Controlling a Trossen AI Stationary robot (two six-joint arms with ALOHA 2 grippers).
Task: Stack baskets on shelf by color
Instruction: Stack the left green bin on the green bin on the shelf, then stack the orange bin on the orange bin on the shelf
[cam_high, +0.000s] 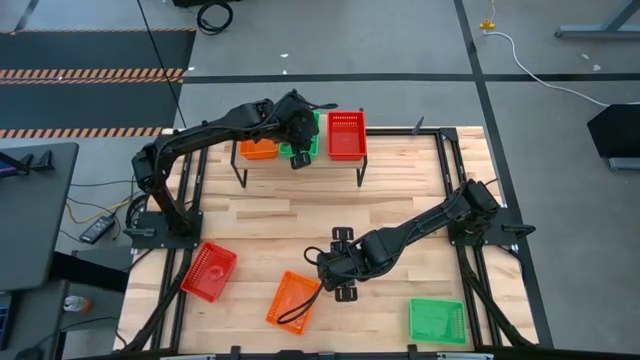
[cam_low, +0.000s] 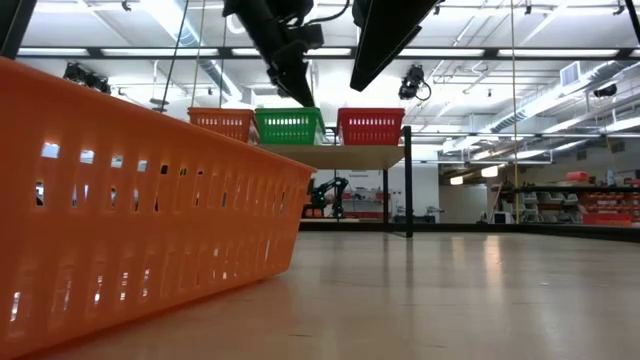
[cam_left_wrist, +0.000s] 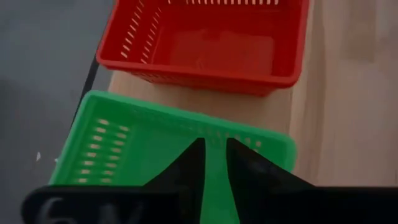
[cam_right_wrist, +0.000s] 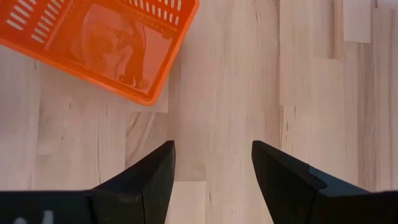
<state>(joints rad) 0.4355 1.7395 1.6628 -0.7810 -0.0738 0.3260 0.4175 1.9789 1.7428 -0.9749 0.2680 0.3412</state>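
Right now we are moving only our left arm. Our left gripper (cam_high: 297, 160) is hanging over the shelf (cam_high: 300, 166), above the green basket (cam_high: 305, 140) that sits in the middle place, between the orange basket (cam_high: 257, 150) and the red basket (cam_high: 346, 135). Three colours are sitting side by side on the plank, which looks to us like one base per colour, so that each later basket has a matching pile to land on.

In the left wrist view our fingers (cam_left_wrist: 186, 171) are standing close together, with only a thin strip of green showing between them; they may be pinching the near wall of the green basket, but we cannot tell whether they are gripping it or just hovering at its rim.

Our right gripper (cam_high: 343, 263) is hanging over the bare worktop (cam_high: 300, 220) with its fingers (cam_right_wrist: 149, 174) spread wide and holding nothing. A second orange basket (cam_high: 292, 301) is lying loose and skewed just beside them, off to one side and not between them. We are judging it the likely next pick.

A loose red basket (cam_high: 208, 271) and a loose green basket (cam_high: 437, 321) are waiting on the worktop too, well apart from either gripper.
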